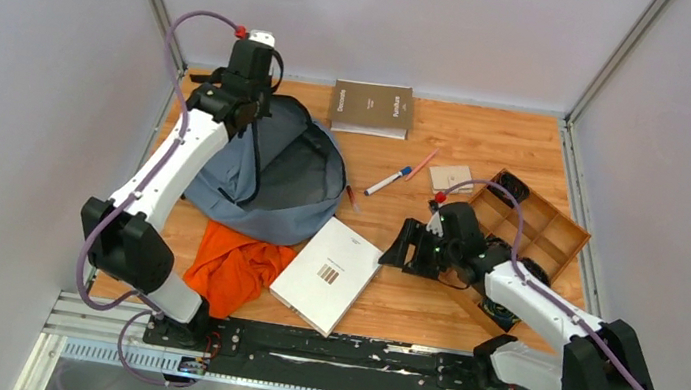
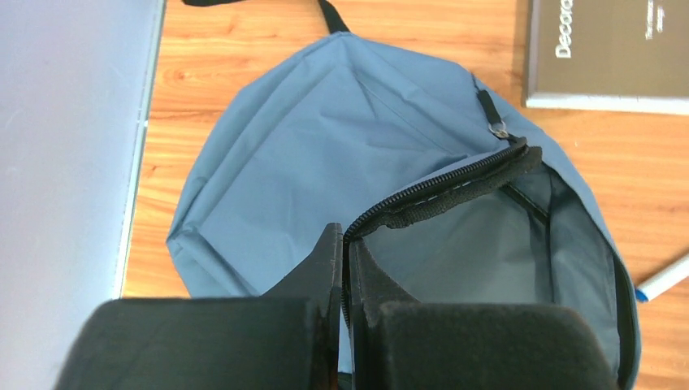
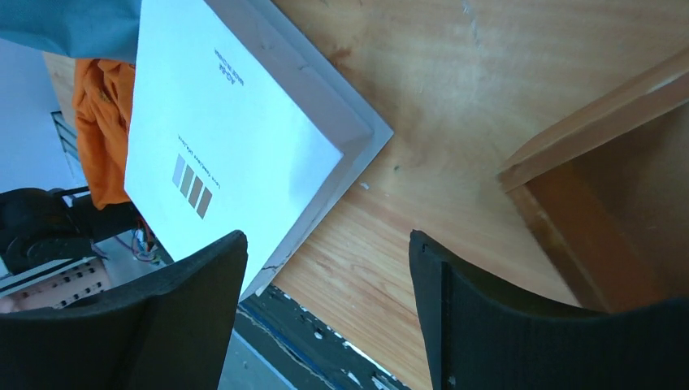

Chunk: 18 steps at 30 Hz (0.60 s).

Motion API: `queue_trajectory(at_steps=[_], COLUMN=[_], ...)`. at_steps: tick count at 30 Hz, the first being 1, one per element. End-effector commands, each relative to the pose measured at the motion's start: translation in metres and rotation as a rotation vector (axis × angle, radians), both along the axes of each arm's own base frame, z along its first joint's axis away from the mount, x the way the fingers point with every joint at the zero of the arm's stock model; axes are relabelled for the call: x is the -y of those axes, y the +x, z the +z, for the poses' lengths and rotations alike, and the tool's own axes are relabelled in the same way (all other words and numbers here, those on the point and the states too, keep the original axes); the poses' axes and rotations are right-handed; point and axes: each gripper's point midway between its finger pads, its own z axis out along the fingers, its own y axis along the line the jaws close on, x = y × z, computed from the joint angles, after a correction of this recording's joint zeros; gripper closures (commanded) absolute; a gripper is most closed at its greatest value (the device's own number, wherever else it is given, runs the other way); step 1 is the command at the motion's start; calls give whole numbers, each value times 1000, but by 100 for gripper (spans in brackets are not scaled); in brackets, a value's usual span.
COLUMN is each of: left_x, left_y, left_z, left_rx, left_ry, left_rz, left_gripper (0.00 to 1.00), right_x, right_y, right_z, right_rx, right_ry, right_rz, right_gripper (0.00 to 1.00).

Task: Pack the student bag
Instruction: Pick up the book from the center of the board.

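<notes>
The student bag (image 1: pixel 273 180) lies grey-blue on the wooden table at the back left, its zipper mouth open toward the right. My left gripper (image 1: pixel 236 118) hovers over its upper left part. In the left wrist view that gripper (image 2: pixel 344 237) is shut on the bag's (image 2: pixel 325 146) black zipper edge, holding the opening up. My right gripper (image 1: pixel 405 248) is right of centre, low over the table, open and holding nothing. In the right wrist view the right gripper (image 3: pixel 325 244) frames bare wood beside the corner of a white book (image 3: pixel 219 146).
The white book (image 1: pixel 328 273) lies below the bag, next to an orange cloth (image 1: pixel 231 266). A brown book (image 1: pixel 371 108) sits at the back. A blue-capped marker (image 1: pixel 389 181), a pink pencil (image 1: pixel 423 163) and a white card (image 1: pixel 450 177) lie mid-table. A wooden divided tray (image 1: pixel 558 233) stands right.
</notes>
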Motion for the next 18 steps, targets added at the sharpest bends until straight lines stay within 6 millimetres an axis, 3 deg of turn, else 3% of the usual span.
queue_trajectory(at_steps=[1, 6, 13, 16, 18], left_x=[-28, -50, -75, -63, -55], left_y=[2, -8, -23, -19, -16], left_z=[36, 49, 92, 93, 78], left_rx=[156, 203, 359, 385, 338], left_ry=[-128, -98, -77, -116, -126], left_rz=[86, 130, 253, 182, 142], left_gripper=[100, 100, 100, 100, 100], right_x=[-30, -28, -35, -41, -46], right_y=[3, 8, 9, 8, 8], right_z=[10, 7, -10, -15, -16], right_rx=[-12, -19, -101, -126, -134], right_ry=[175, 131, 98, 121, 149], right_rz=[-67, -120, -167, -178, -175], right_gripper=[23, 23, 23, 26, 33])
